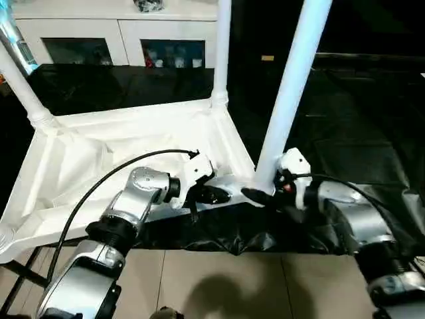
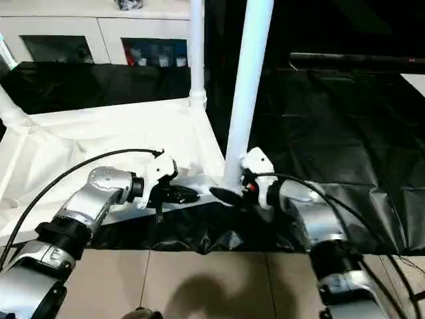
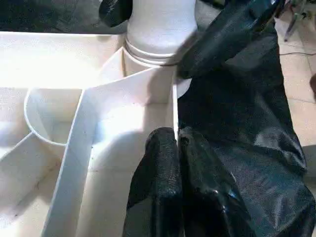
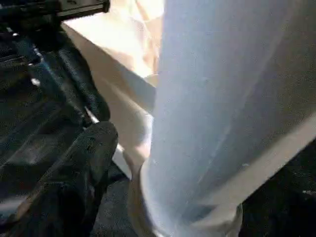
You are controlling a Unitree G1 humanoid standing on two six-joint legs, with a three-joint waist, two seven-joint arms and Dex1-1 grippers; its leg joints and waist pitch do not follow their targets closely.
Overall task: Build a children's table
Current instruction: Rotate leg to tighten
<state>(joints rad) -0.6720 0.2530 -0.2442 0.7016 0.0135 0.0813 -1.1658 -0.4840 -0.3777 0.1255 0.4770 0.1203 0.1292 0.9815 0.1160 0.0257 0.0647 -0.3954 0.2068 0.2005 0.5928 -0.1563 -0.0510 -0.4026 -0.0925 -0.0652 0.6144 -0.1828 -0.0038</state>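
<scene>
The children's table lies upside down, its ribbed white top (image 1: 99, 153) on a black sheet. Three white legs stand up from corner sockets: far left (image 1: 23, 86), far right (image 1: 221, 53) and near right (image 1: 292, 86). My left gripper (image 1: 216, 195) is shut on the top's near rim (image 3: 174, 106), just left of the near right socket; the left wrist view has the thin wall pinched between both fingers (image 3: 160, 168). My right gripper (image 1: 265, 187) stands open around the base of the near right leg (image 4: 212, 98). One finger (image 4: 84, 163) sits a little apart from the leg.
A white cabinet (image 1: 113, 33) with glass doors stands behind the table. The black sheet (image 1: 352, 139) spreads out to the right and hangs over the near edge. Pale floor tiles (image 1: 219, 286) lie below. A black cable (image 1: 99, 186) loops over my left forearm.
</scene>
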